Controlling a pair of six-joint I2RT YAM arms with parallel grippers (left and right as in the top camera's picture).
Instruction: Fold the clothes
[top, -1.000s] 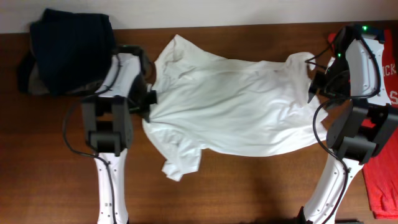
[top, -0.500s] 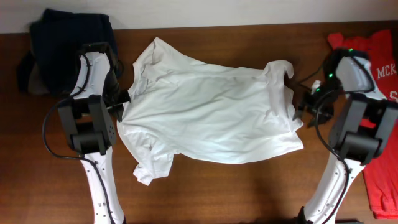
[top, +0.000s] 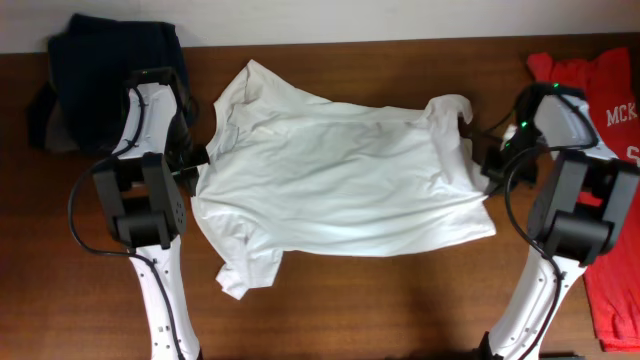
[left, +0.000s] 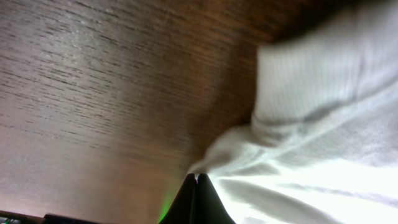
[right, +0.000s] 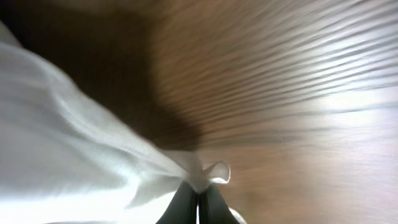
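Jaws left and right pinch edges of the rumpled white T-shirt (top: 340, 180) on a wood-grain table (top: 400, 300).

Left arm (top: 160, 285) and right arm (top: 535, 290) match: white tube links (top: 148, 115), chunky black joint blocks (top: 580, 215), thin black cables (top: 72, 208). Right one's got a tiny green LED (top: 522, 125) near its 12 o'clock end. Fingers (left: 208, 205) are black, tapered.

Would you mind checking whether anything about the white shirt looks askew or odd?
The white T-shirt lies sideways, pinched at opposite edges by the left end effector and the right end effector. It is wrinkled rather than flat. The sleeve trailing toward the left arm's base is crumpled, and the corner near the right arm curls over.
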